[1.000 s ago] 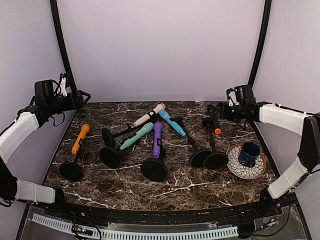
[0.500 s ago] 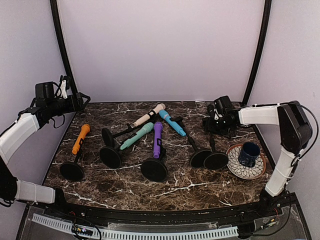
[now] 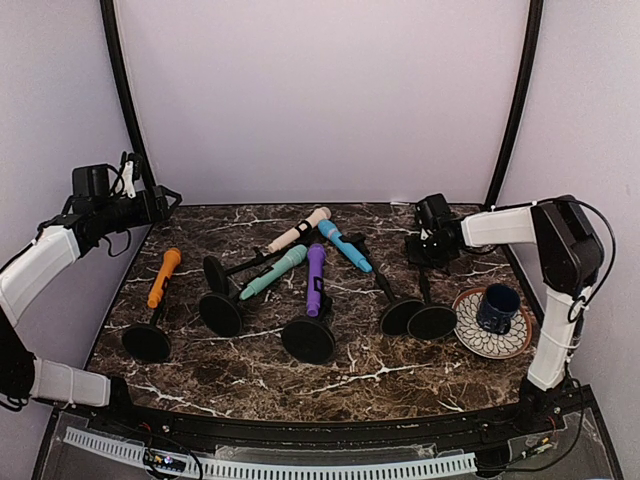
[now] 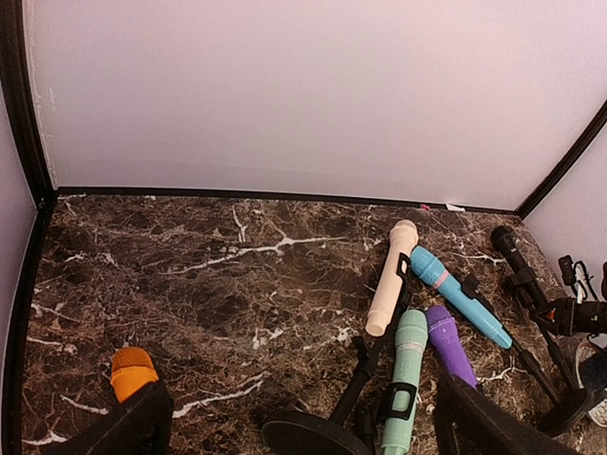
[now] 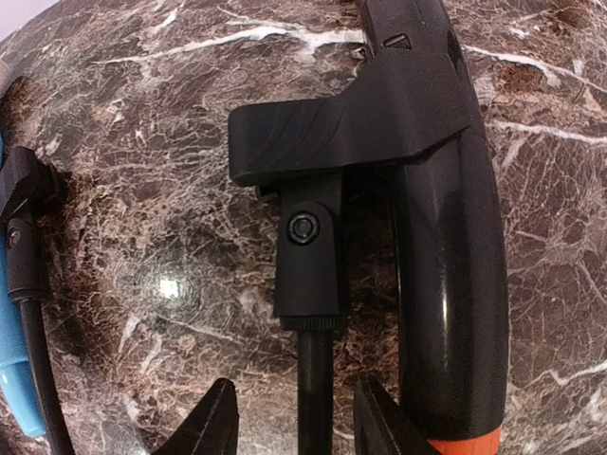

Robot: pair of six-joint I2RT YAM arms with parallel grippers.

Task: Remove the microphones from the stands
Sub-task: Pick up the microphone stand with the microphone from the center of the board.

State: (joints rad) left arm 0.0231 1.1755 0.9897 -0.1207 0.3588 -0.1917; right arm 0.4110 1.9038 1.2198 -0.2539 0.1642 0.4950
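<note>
We are seeing a dark blue mug (image 3: 497, 306) sitting upright on a patterned plate (image 3: 474, 340) at the marble desk's (image 3: 350, 385) right side.

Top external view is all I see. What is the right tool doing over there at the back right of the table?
Observer: The right tool has a finger on either side of a stand rod, just below the clip, with gaps showing.
Operator: Is a microphone in that clip?
Observer: Yes, a black microphone with an orange end sits in it.
Operator: And the left tool?
Observer: The left tool is wide open, gripping nothing.
</note>
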